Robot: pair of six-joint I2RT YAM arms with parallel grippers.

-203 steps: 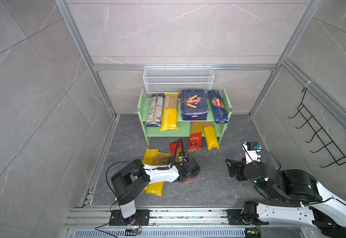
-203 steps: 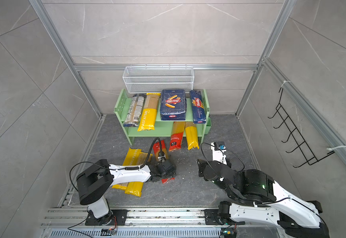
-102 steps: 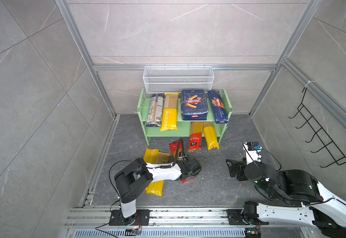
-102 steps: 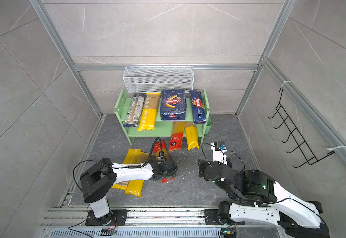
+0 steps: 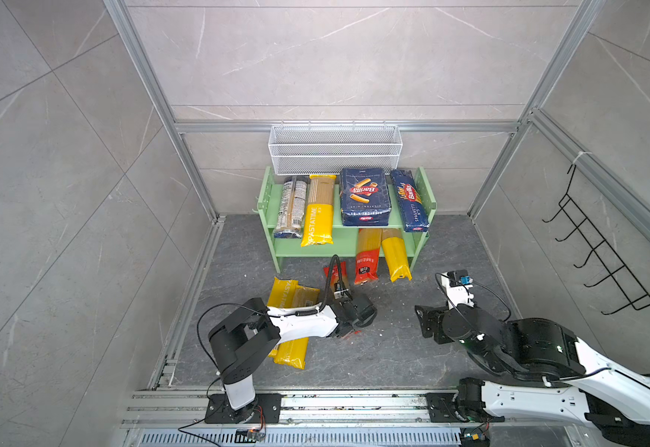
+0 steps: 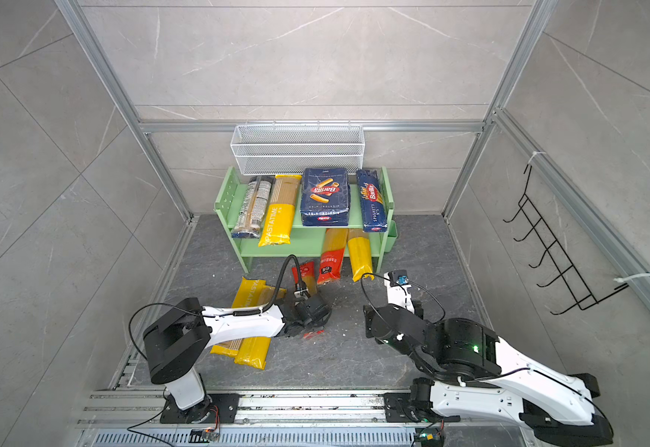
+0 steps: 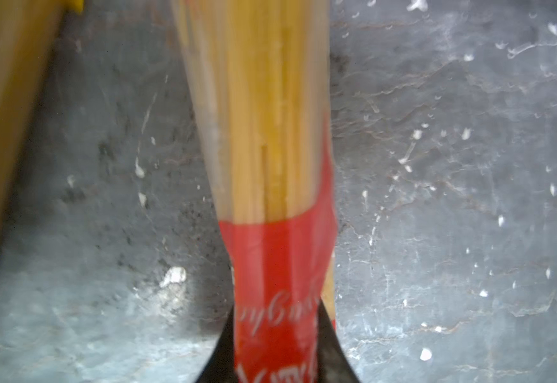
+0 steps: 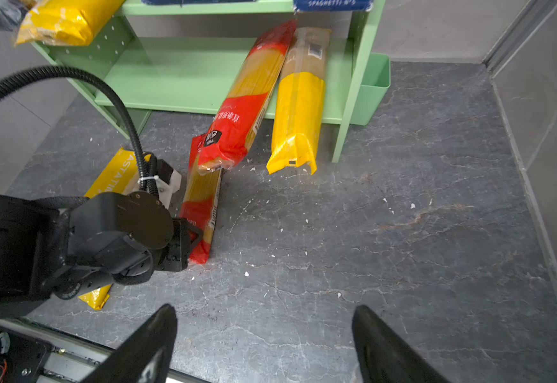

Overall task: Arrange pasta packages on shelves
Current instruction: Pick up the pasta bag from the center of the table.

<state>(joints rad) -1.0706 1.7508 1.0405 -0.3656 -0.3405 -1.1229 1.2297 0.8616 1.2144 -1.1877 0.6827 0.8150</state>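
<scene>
Yellow bags (image 5: 317, 226) four, red bags (image 5: 367, 259) two, blue Barilla packs (image 5: 365, 195) two, clear bag (image 5: 290, 209) one — nine total. Green rack (image 5: 327, 249) one.

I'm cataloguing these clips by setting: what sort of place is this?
Most likely a robot test cell staged as a pantry corner, not a real shop: tile-look walls in an aluminium frame, two arms bolted to a floor rail, and a small green shelf rack holding pasta packages.
</scene>
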